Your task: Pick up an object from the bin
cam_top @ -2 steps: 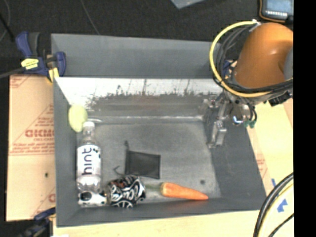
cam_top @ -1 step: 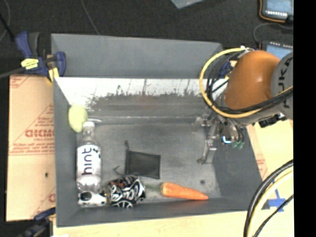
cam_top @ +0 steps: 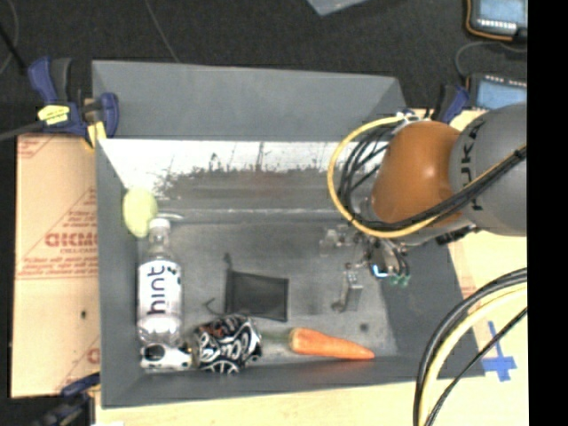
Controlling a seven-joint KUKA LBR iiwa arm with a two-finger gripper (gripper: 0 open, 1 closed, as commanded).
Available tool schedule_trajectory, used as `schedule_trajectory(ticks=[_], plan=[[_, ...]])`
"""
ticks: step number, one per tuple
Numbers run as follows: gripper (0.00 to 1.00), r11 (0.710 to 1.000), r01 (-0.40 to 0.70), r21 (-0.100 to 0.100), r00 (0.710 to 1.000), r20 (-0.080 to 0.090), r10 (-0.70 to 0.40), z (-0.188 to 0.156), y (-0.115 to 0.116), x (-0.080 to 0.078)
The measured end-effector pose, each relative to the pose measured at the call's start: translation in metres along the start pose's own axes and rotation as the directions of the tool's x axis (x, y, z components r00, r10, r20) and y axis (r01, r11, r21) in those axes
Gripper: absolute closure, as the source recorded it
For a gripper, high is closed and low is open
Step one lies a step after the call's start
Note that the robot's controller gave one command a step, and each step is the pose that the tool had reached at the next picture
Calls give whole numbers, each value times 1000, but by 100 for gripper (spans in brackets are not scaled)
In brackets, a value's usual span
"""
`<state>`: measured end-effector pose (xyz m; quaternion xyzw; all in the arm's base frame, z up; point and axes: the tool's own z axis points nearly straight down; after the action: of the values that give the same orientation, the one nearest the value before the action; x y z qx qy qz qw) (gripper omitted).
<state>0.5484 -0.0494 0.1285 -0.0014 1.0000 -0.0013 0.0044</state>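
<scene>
My gripper (cam_top: 351, 280) hangs under the arm's orange cover in the right half of the bin, low over the floor. An orange carrot (cam_top: 330, 344) lies just in front of it along the near wall, apart from it. To the gripper's left a flat black square pouch (cam_top: 257, 295) rests on the floor, about a hand's width away. I see nothing held in the gripper.
A crumpled black-and-white patterned wrapper (cam_top: 227, 343) sits left of the carrot. A clear "hint" water bottle (cam_top: 159, 293) lies along the left wall, with a pale green ball (cam_top: 139, 212) behind it and a small white-and-black thing (cam_top: 164, 357) at its foot.
</scene>
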Motion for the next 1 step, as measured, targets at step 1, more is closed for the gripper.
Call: schedule_trajectory(ticks=[1], plan=[[0, 999, 48, -1, 999, 1, -48, 41, 4, 7]])
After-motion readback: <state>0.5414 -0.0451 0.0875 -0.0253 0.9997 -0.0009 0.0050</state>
